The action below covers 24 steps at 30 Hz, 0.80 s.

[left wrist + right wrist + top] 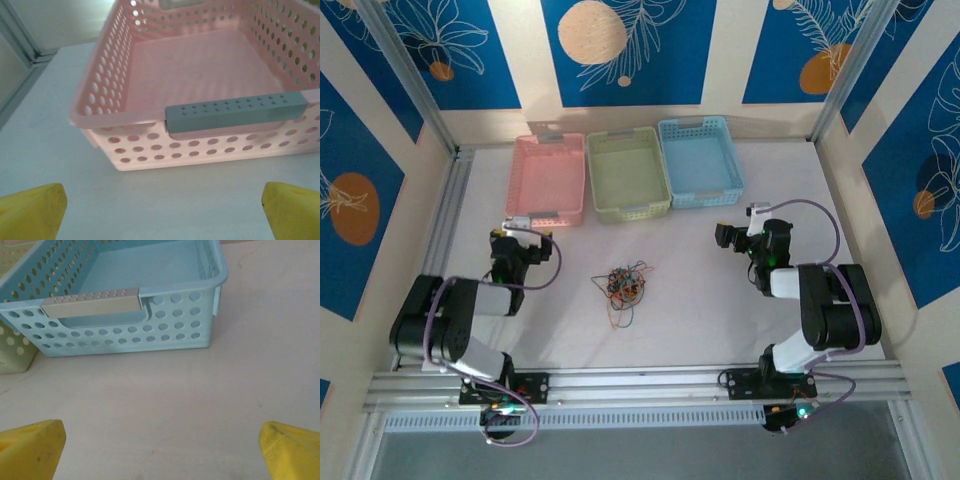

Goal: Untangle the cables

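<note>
Pink basket (545, 175) sits at 11 o'clock. Left tool (160, 212) faces it, spread wide, holding nothing. Tangled cables (623, 284) lie clumped on the surface (700, 300), between both tools. Right tool (160, 452), spread wide too, faces the blue basket (150, 335).

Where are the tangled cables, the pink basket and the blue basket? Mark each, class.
cables (623, 284), top external view, middle of the knotted clump.
pink basket (200, 146), left wrist view, perforated front wall.
blue basket (175, 332), right wrist view, perforated front wall.
</note>
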Available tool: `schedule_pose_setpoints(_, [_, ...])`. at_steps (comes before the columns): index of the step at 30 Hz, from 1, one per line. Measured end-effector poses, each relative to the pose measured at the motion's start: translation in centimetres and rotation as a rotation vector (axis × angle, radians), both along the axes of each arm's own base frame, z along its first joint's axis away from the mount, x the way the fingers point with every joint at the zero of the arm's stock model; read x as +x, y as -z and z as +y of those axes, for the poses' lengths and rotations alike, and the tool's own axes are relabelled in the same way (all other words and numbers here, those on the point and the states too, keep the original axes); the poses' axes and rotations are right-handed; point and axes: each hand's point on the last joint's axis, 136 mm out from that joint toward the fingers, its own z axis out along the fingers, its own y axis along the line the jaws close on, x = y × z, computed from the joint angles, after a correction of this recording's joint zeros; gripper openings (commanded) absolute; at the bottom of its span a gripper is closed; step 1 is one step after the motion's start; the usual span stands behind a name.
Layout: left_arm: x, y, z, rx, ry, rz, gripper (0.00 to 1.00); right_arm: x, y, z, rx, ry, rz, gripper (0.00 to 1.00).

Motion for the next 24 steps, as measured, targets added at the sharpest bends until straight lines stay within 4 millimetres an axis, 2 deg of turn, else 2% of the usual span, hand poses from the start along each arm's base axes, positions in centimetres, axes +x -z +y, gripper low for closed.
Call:
schedule_pose_setpoints(2, [-0.8, -2.7, -0.1, -0.007, -0.001, -0.062, 1.0, -0.5, -1.8, 0.7, -0.028, -0.002, -0.033, 0.99])
schedule_pose_setpoints(5, [-2.3, -8.9, -0.1, -0.09, -0.014, -0.221, 1.0, -1.3, -6.6, 1.1, -0.006, 0.013, -0.128, 0.99])
schedule_pose_setpoints(7, [-3.6, -12.1, 0.1, -0.19, -0.027, -0.299, 1.0, -1.6, -9.9, 0.0, 0.071, 0.077, -0.17, 0.99])
schedule_pose_setpoints(10, [-4.7, -14.2, -0.1, -0.337, -0.024, -0.317, 1.0, -2.2, -12.7, -2.4, 0.235, 0.199, -0.154, 0.99])
schedule_pose_setpoints(12, [-5.1, -14.3, -1.0, -0.415, 0.008, -0.276, 1.0, -2.8, -13.3, -3.6, 0.335, 0.235, -0.115, 0.99])
schedule_pose_setpoints(15, [-5.8, -13.0, -2.8, -0.534, 0.073, -0.142, 1.0, -3.8, -12.4, -3.9, 0.461, 0.247, -0.006, 0.99])
schedule_pose_setpoints(17, [-6.4, -12.3, -4.5, -0.615, 0.13, -0.044, 1.0, -4.8, -11.3, -2.4, 0.525, 0.208, 0.082, 0.97])
schedule_pose_setpoints(21, [-8.4, -11.0, -7.4, -0.779, 0.235, 0.122, 1.0, -7.0, -10.0, 1.7, 0.605, 0.084, 0.244, 0.95])
schedule_pose_setpoints(24, [-10.2, -9.9, -8.3, -0.872, 0.258, 0.191, 1.0, -8.4, -10.1, 6.3, 0.607, -0.053, 0.37, 0.92])
